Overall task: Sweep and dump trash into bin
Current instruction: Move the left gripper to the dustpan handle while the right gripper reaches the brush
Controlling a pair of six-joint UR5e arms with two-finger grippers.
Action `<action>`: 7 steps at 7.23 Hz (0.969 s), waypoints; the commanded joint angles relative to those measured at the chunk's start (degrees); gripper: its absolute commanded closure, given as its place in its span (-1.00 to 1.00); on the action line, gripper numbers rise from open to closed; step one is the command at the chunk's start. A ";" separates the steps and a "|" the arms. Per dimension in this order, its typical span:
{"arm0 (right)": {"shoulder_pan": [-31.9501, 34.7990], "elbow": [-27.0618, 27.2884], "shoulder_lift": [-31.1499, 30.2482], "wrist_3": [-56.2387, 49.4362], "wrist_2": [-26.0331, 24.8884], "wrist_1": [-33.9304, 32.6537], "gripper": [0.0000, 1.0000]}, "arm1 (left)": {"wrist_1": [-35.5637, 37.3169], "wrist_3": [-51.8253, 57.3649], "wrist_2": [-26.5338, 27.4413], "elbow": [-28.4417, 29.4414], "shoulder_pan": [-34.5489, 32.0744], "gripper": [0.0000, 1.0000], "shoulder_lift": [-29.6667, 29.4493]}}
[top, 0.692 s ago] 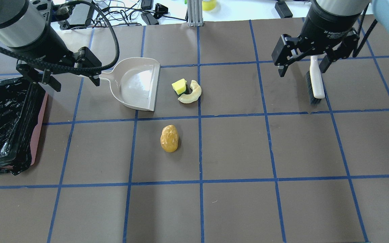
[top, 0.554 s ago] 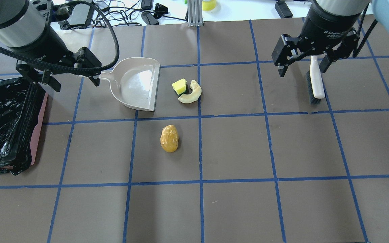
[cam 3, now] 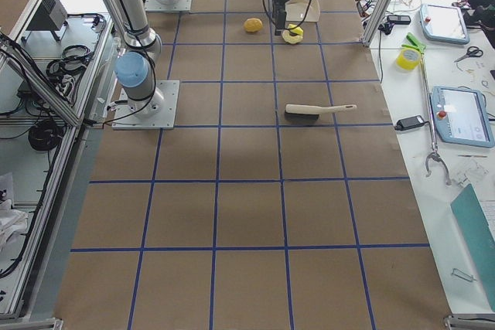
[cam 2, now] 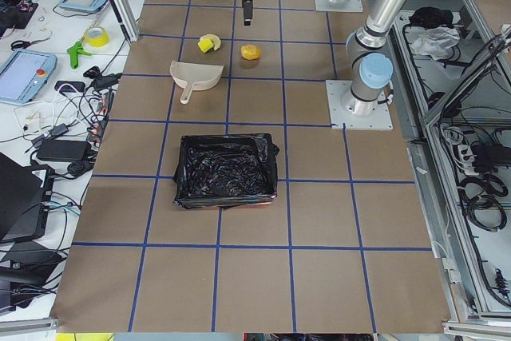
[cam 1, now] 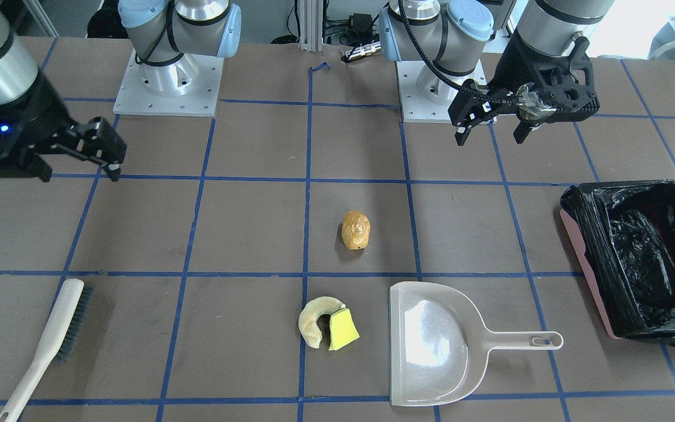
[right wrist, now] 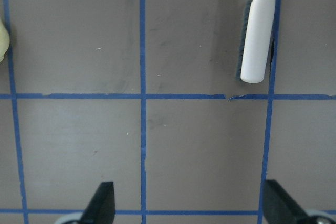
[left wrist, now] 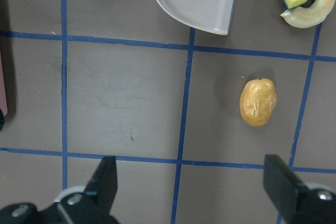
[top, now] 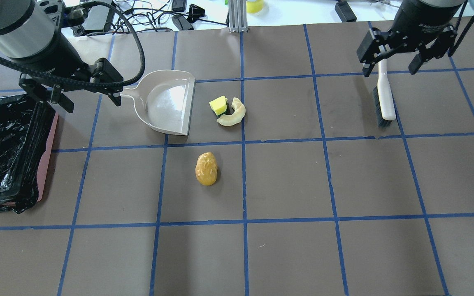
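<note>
brown mat table [top: 286, 181] with a blue tape grid, cables [top: 154, 16] on the white bench past the far edge. trash all on the mat, none swept by the look. yellow wedge [top: 219, 105] touches the cream crescent [top: 239, 111], and the pair is just beside the dustpan [top: 167, 102] mouth. golden lump [top: 206, 168] lies apart, one square nearer the robot. bin [top: 47, 164] at the robot's left edge, black liner, no trash seen in it.

key relation: brush [top: 385, 96] lies on the robot's right side. its long axis runs away from the robot, handle end far, bristle head near, bristles facing the middle of the table. right gripper [top: 389, 70] is wide open, empty and held high. in its wrist view the brush is ahead of it, offset toward one finger rather than centred. the jaw line runs across the handle axis, so it probably needs to go forward, sideways a little and down.

left gripper [top: 93, 104] is also wide open and empty, up near the dustpan handle, which points toward the bin. the left arm is nearer the pan and bin, the right arm nearer the brush.

in the way: bare mat between brush and the pair. the lump is off the line into the pan mouth and likely needs its own stroke or a pan shift.
</note>
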 commanded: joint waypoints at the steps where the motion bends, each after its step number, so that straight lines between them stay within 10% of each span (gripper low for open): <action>1: -2.81 -1.86 7.05 0.00 0.33 -10.81 -1.00 | 2.48 -0.97 -0.03 -0.02 0.88 -1.00 -2.53; 7: -6.77 -10.30 28.50 -0.52 -0.54 -33.69 -1.00 | 22.62 -48.62 0.06 -5.64 5.90 -1.00 -11.05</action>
